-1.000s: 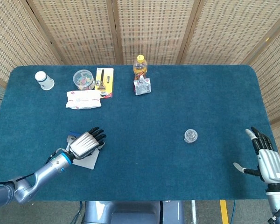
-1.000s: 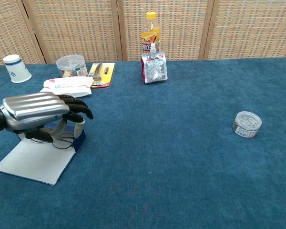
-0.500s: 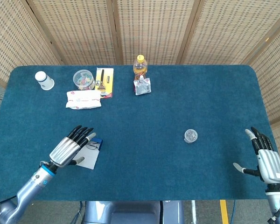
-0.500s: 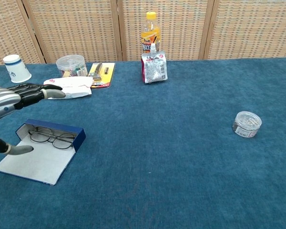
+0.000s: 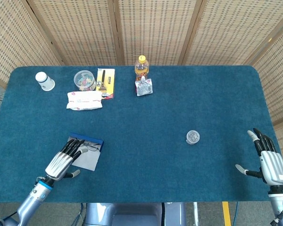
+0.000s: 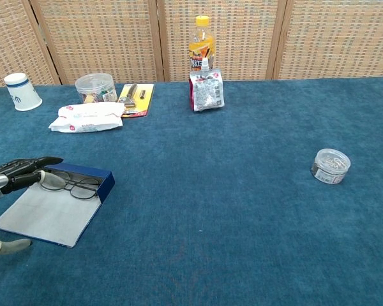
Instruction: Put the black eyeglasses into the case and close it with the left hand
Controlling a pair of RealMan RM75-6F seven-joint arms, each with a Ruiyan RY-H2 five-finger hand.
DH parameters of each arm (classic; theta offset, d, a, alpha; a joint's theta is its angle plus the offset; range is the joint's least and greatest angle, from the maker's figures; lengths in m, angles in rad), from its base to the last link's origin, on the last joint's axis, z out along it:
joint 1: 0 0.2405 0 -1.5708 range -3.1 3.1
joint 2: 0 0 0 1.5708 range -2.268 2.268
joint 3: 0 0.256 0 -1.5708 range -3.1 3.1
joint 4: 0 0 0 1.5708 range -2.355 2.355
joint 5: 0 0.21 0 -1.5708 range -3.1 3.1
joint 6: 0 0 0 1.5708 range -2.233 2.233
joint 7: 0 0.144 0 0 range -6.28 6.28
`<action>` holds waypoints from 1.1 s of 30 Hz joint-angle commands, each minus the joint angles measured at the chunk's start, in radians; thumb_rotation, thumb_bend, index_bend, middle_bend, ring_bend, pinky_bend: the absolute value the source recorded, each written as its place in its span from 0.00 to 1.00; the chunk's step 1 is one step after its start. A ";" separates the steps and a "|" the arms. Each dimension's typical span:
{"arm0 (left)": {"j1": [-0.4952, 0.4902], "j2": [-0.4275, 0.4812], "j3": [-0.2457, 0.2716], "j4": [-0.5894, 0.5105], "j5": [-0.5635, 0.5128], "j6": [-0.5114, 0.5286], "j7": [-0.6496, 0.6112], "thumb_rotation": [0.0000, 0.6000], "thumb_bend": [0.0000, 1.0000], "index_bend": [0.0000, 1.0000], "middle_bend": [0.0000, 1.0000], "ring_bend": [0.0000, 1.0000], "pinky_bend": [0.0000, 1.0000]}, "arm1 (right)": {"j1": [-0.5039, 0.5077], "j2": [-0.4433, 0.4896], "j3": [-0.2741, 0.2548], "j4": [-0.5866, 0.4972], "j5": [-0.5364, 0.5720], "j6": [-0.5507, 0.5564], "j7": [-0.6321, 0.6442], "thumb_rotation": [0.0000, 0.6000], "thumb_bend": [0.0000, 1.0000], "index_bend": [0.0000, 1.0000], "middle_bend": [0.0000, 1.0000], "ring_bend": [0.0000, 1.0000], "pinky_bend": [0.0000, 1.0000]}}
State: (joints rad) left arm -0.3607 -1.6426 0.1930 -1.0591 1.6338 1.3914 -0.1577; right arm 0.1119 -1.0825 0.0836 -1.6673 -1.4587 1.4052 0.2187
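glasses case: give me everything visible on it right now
The glasses case is a flat box with a dark blue tray and a pale grey lid folded open flat on the blue tablecloth, near the table's front left. The black eyeglasses lie inside the tray, thin-framed, lenses up. The case is not yet closed. The left robot hand hovers over the lid's left edge, fingers extended toward the tray; whether it touches is unclear.

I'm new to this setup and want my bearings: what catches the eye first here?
Near the table's front left edge lies an open blue case with black eyeglasses in it and its grey lid flat on the cloth, the left hand open over it. At the back stands an orange bottle. The right hand hangs open at the far right edge.
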 commanded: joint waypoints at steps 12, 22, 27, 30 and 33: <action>0.046 -0.095 -0.040 0.168 0.017 0.025 -0.105 1.00 0.18 0.29 0.00 0.00 0.00 | 0.000 0.002 -0.001 -0.001 -0.002 -0.001 0.007 1.00 0.00 0.00 0.00 0.00 0.00; 0.058 -0.127 -0.055 0.233 0.016 0.020 -0.150 1.00 0.18 0.29 0.00 0.00 0.00 | 0.000 0.002 -0.001 -0.001 -0.001 -0.001 0.009 1.00 0.00 0.00 0.00 0.00 0.00; 0.061 -0.136 -0.057 0.253 0.020 0.019 -0.163 1.00 0.18 0.29 0.00 0.00 0.00 | 0.000 0.002 -0.001 -0.001 -0.001 -0.001 0.010 1.00 0.00 0.00 0.00 0.00 0.00; 0.062 -0.140 -0.060 0.263 0.019 0.014 -0.169 1.00 0.18 0.29 0.00 0.00 0.00 | 0.000 0.003 -0.001 -0.001 -0.002 -0.001 0.009 1.00 0.00 0.00 0.00 0.00 0.00; 0.061 -0.145 -0.063 0.274 0.018 0.006 -0.174 1.00 0.20 0.29 0.00 0.00 0.00 | 0.000 0.003 -0.001 -0.002 -0.001 -0.001 0.008 1.00 0.00 0.00 0.00 0.00 0.00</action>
State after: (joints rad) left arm -0.2993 -1.7868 0.1310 -0.7863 1.6525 1.3987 -0.3303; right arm 0.1123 -1.0799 0.0824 -1.6693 -1.4602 1.4044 0.2269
